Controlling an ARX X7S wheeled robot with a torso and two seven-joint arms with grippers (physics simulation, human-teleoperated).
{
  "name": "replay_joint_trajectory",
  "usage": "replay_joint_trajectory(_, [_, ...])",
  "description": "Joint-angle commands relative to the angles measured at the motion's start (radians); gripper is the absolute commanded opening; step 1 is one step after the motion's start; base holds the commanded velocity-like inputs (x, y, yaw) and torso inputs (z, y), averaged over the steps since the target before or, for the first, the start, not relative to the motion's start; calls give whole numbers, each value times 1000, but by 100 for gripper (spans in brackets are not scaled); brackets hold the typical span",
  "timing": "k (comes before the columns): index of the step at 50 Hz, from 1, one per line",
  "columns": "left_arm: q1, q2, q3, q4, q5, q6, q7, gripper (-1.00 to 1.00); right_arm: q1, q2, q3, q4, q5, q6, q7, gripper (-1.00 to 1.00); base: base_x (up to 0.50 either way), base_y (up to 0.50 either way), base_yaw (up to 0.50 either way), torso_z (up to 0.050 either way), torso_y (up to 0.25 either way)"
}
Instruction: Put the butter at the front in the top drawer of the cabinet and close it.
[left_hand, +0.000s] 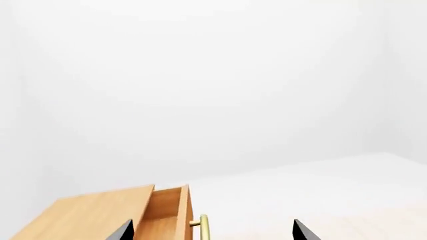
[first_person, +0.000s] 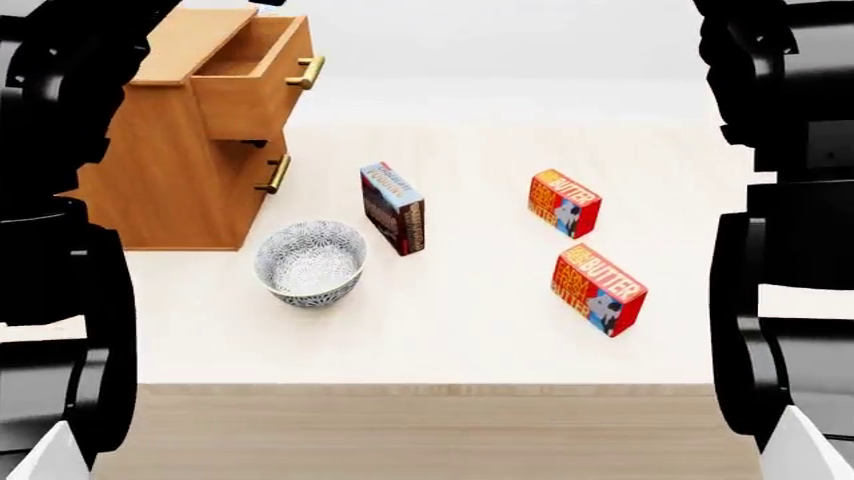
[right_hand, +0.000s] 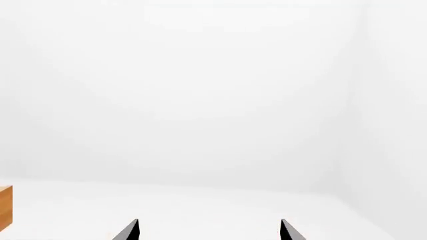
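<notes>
Cabinet (first_person: 174, 170) sits at the desk's (first_person: 454, 330) far left corner in the head view; every place below is given relative to it. Top drawer (first_person: 254, 85) is pulled out toward the open desk, brass handle (first_person: 307, 72) at its front, inside looks empty as far as the angle allows. Lower drawer's handle (first_person: 275, 175) sits flush below it, that drawer closed.

Patterned bowl (first_person: 311, 262) stands just off the cabinet's front lower corner, near but not touching. Chocolate pudding box (first_person: 392, 208) stands on edge just beyond the bowl, further from the cabinet, between it and the two cartons. The butter (first_person: 598, 289), the front carton, lies well apart from the cabinet, on the far side of the pudding box and nearest the desk's front edge. Second butter carton (first_person: 563, 203) lies behind it, also well apart from the cabinet. Bowl and pudding box sit in the stretch between the butter and the drawer.

Dark arm links fill both side edges of the head view, covering the cabinet's outer side.

Left claw (left_hand: 213, 231): only two dark tips show at the frame edge, spread apart, nothing between them; cabinet top and open drawer below it. Right claw (right_hand: 208, 230): same, tips spread, empty, only a sliver of cabinet at the edge, rest blank white.
</notes>
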Motion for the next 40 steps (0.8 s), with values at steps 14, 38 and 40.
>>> replay_joint_trajectory(14, [-8, -7, 2, -20, -5, 9, -8, 100, -9, 6, 8, -24, 26, 53, -1, 100, 432, 0, 0, 0, 0])
replay_joint_trajectory(38, [-10, -14, 6, -12, -17, -3, -9, 100, 1, -1, 7, 11, 36, 36, 6, 100, 441, 0, 0, 0, 1])
replay_joint_trajectory(40, [-9, -14, 7, -12, -17, -3, -9, 100, -1, 1, 8, 8, 38, 38, 6, 100, 445, 0, 0, 0, 0])
